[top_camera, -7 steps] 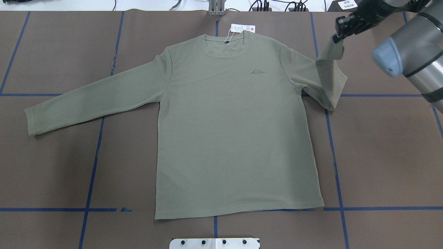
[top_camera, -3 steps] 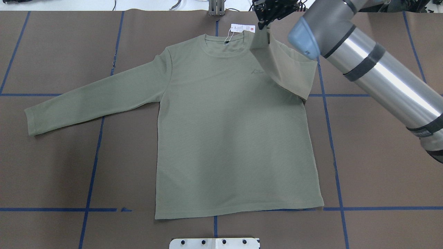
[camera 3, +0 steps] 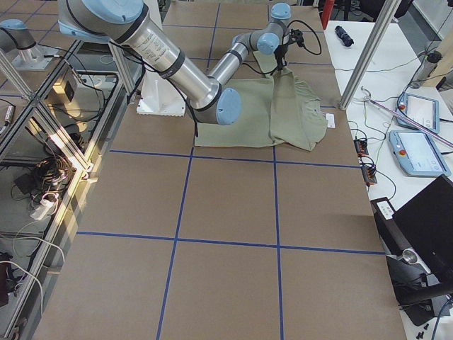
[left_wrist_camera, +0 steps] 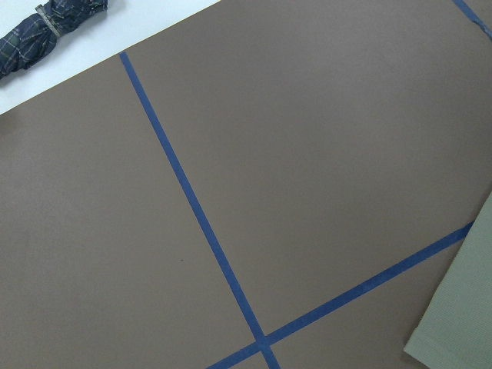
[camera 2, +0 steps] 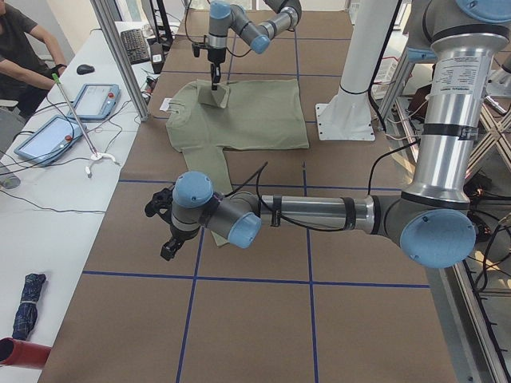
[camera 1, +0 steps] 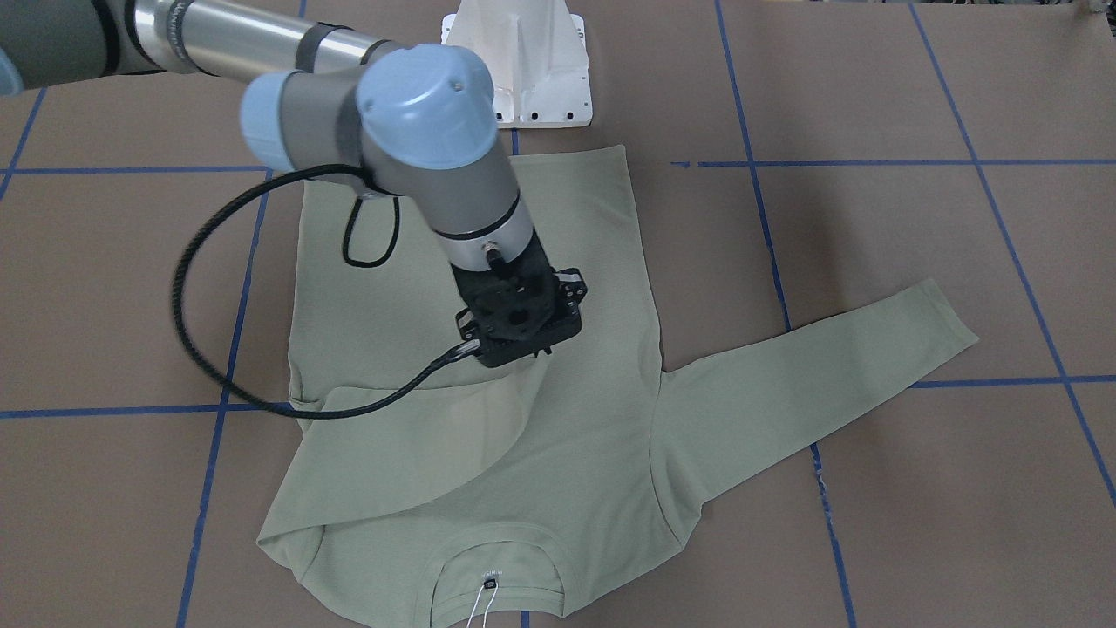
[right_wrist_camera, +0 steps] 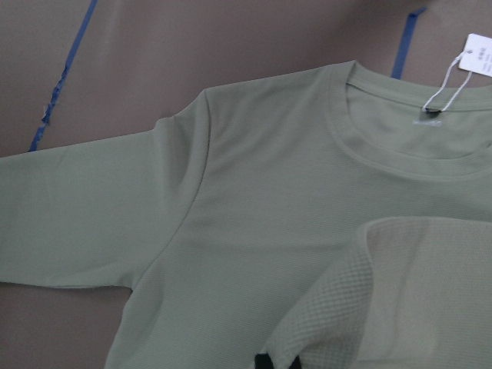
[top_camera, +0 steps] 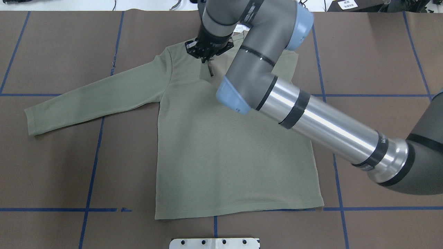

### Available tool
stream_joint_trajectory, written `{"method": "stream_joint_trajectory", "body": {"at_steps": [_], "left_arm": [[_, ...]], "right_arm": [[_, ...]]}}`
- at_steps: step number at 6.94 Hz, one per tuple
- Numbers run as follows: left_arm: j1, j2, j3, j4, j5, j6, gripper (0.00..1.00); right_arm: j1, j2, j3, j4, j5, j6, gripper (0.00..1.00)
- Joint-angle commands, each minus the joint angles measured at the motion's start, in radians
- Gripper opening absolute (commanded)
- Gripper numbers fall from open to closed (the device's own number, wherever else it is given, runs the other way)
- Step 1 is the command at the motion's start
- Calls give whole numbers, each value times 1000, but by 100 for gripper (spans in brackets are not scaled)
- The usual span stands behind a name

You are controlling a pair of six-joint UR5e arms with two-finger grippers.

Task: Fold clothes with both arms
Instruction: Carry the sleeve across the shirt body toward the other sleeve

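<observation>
Brown desk (top_camera: 52, 166) | shirt (top_camera: 225, 166) flat, centred, collar (right_wrist_camera: 384, 150) far | right tool (camera 1: 514, 351) pinches right sleeve (camera 1: 410, 445), draped across chest | left tool (camera 2: 166, 243) hangs left of shirt, cannot tell its opening | risk: releasing early or dragging bunches sleeve, skewing fold.

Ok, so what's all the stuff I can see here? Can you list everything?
Shirt: one, sage green, flat on the table, one sleeve lying across its chest.
Hang tag: one, white, by the collar.
Table: one, brown with blue tape lines.
Tablets: two, light blue edges, on the white side bench.
Umbrella: one, dark blue check, folded, on the bench.
Person: one, dark top, sitting at the bench.
Pedestal: one, white, by the shirt's hem.
Right arm: silver-grey, blue caps, over the shirt; black fingers pinch the sleeve.
Left arm: same colours, low over the table.
</observation>
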Motion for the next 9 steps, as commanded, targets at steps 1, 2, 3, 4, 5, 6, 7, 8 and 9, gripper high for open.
{"method": "stream_joint_trajectory", "body": {"at_steps": [1, 2, 3, 4, 5, 6, 7, 8, 9], "left_arm": [[1, -1, 8, 0, -1, -1, 99], [1, -1, 20, -1, -1, 2, 99], [3, -4, 31, -3, 0, 2, 99], [3, -12, 43, -3, -1, 2, 99], [3, -15, 45, -3, -1, 2, 99], [3, -16, 52, -6, -1, 0, 99], [4, -16, 54, -6, -1, 0, 99], [4, -13, 54, -6, -1, -1, 99], [7, -18, 66, -6, -1, -13, 99]], "right_arm": [[-81, 25, -117, 93, -111, 35, 0], [-98, 30, -155, 134, -144, 37, 0], [-99, 57, -203, 156, -145, 37, 0], [-100, 123, -273, 161, -149, 63, 0], [-112, 163, -312, 214, -158, 104, 54], [-138, 166, -317, 251, -212, 115, 99], [-145, 166, -318, 253, -218, 124, 100], [-145, 166, -318, 253, -218, 184, 100], [-143, 160, -317, 250, -215, 193, 100]]}}
